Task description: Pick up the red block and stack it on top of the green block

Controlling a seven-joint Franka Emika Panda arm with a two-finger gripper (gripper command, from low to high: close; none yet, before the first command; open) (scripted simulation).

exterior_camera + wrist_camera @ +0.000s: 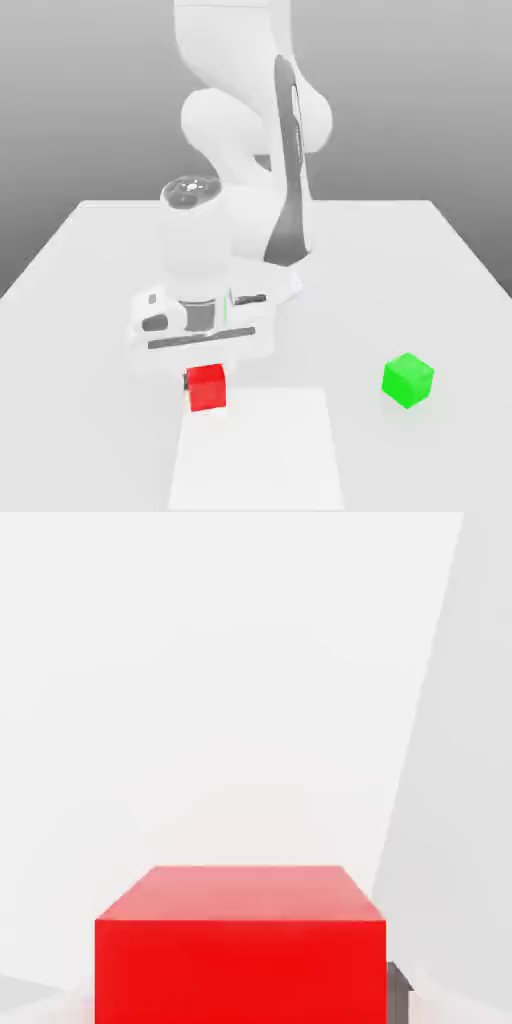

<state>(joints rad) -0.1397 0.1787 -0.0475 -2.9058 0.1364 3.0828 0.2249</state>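
The red block [208, 389] rests on the white table [90, 260], directly under my hand. My gripper [206, 379] has come straight down over it and is shut on the red block, with a dark fingertip showing at the cube's side on the exterior view's left. In the hand view the red block [240, 952] sits very close, and a dark fingertip [400, 990] presses against its side. The green block [408, 380] stands by itself on the table, off to the exterior view's right of the red one and well apart from it.
A brighter white rectangular patch [258, 450] lies on the table in front of the red block. The white arm [250, 130] rises behind the hand. The table's edges run along the far side and both sides.
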